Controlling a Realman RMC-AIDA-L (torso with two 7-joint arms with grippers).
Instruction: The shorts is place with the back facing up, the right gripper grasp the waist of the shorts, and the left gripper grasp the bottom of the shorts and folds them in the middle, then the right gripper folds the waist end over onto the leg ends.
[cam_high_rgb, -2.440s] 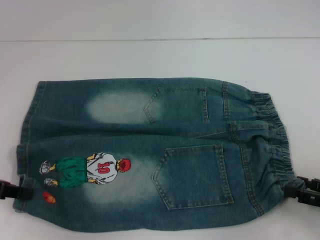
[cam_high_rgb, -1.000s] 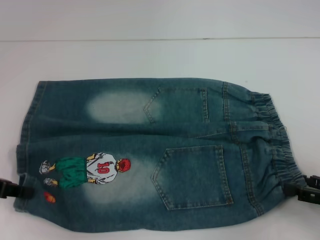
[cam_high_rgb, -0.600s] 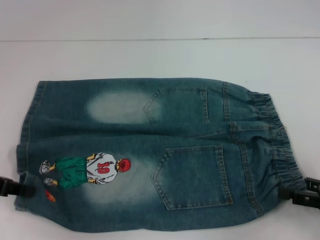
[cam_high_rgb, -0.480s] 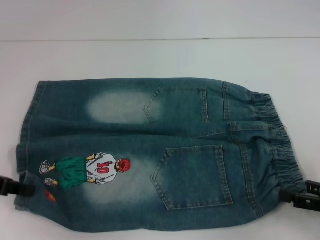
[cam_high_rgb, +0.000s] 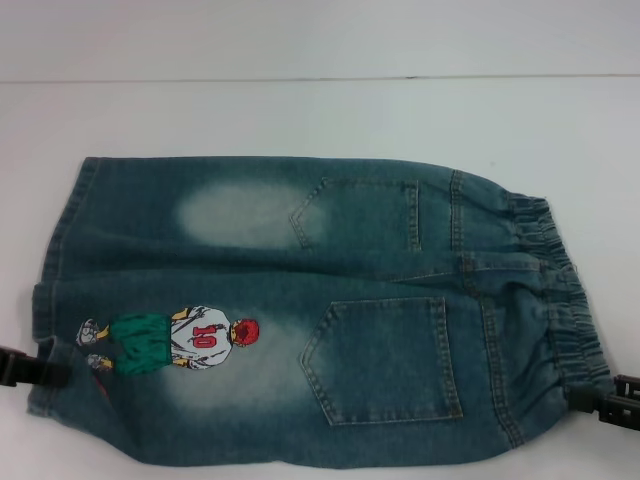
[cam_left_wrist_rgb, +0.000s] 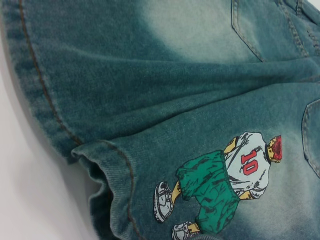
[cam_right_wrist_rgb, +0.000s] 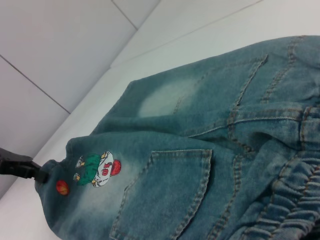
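The shorts (cam_high_rgb: 310, 310) are spread back-up on a plain white desk (cam_high_rgb: 320, 115), backed by a pale wall. The hem corner is pinched by the left pincer (cam_high_rgb: 48, 372), and the right pincer is still closing on the elastic waist corner.

Head view: left gripper (cam_high_rgb: 40, 370) cut off by left frame edge, only black tip showing at hem; finger state unreadable. Right gripper (cam_high_rgb: 612, 408) cut off at lower right corner, only black stub against waist end (cam_high_rgb: 565, 320); grip not readable. Shorts (cam_high_rgb: 300, 310) near edge just inside bottom of frame. Orange ball hidden in head view, seen only in right wrist view (cam_right_wrist_rgb: 62, 187). Left wrist view: own fingers not shown; cartoon print (cam_left_wrist_rgb: 220, 187) feet cut by bottom edge.
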